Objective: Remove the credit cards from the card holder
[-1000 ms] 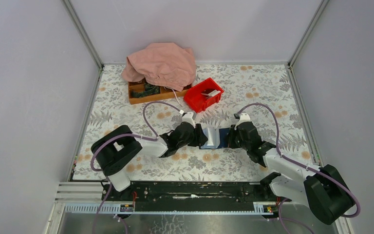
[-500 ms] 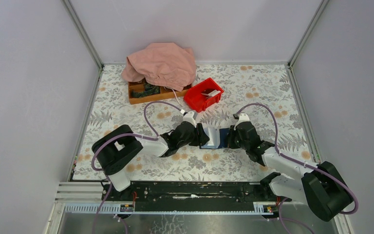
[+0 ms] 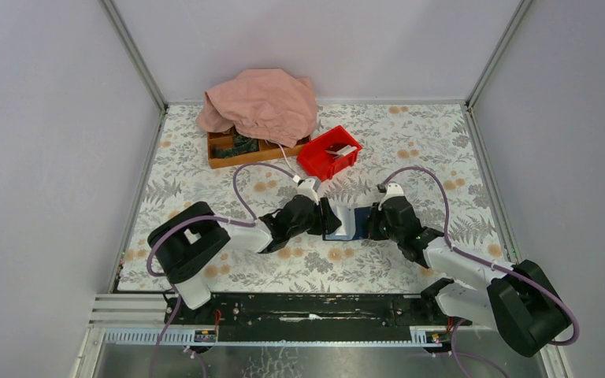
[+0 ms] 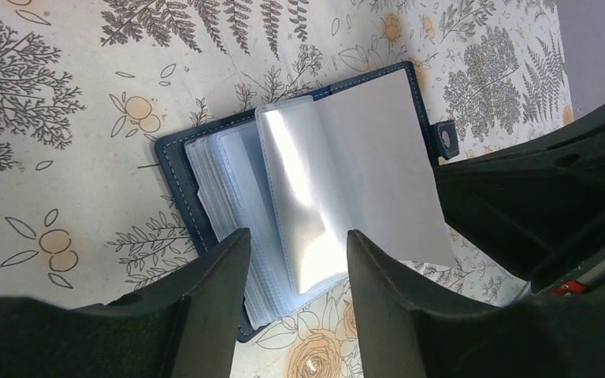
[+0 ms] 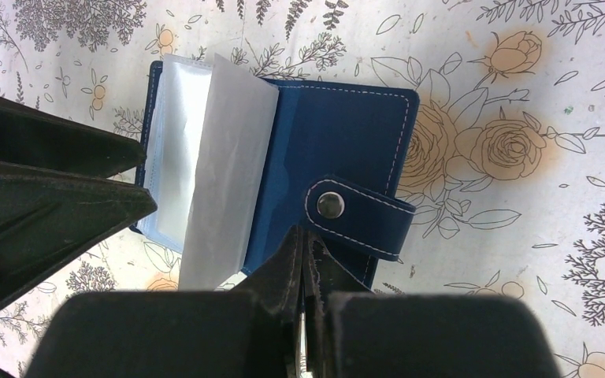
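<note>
The card holder (image 3: 350,223) lies open on the floral table between both grippers. It has a dark blue cover (image 5: 339,134), a snap strap (image 5: 354,213) and a stack of clear glossy sleeves (image 4: 299,181), one of them standing up. My left gripper (image 4: 298,236) is open, its fingers on either side of the sleeves' near edge with nothing gripped. My right gripper (image 5: 307,236) is shut, its tips resting on the blue cover just below the strap. I cannot tell whether credit cards sit in the sleeves. Light flat pieces (image 3: 342,148), possibly credit cards, lie in the red bin.
A red bin (image 3: 319,161) stands behind the holder. Further back left is a wooden tray (image 3: 224,157), half covered by a pink cloth (image 3: 264,98). Grey walls close in the table on three sides.
The left gripper has crept slightly right over the holder's sleeves. The right arm has barely moved.
</note>
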Action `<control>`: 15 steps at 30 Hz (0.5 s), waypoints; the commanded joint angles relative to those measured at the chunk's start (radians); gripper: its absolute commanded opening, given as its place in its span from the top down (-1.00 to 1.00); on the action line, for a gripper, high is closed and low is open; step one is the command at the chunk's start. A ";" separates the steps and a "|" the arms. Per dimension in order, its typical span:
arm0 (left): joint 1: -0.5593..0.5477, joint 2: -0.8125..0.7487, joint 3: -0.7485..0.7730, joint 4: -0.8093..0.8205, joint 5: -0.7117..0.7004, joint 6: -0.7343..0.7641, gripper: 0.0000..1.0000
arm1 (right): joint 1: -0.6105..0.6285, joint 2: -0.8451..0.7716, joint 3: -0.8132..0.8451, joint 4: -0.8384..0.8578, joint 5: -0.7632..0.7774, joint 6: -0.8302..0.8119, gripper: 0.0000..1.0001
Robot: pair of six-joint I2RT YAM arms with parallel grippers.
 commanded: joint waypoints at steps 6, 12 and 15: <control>-0.004 0.046 0.027 0.075 0.014 -0.017 -0.12 | -0.003 0.001 0.042 0.023 0.020 -0.006 0.98; -0.003 0.046 0.028 0.067 0.010 -0.013 -0.12 | -0.003 0.004 0.042 0.025 0.020 -0.006 0.98; -0.003 0.048 0.029 0.067 0.012 -0.013 -0.12 | -0.003 0.004 0.042 0.025 0.021 -0.006 0.98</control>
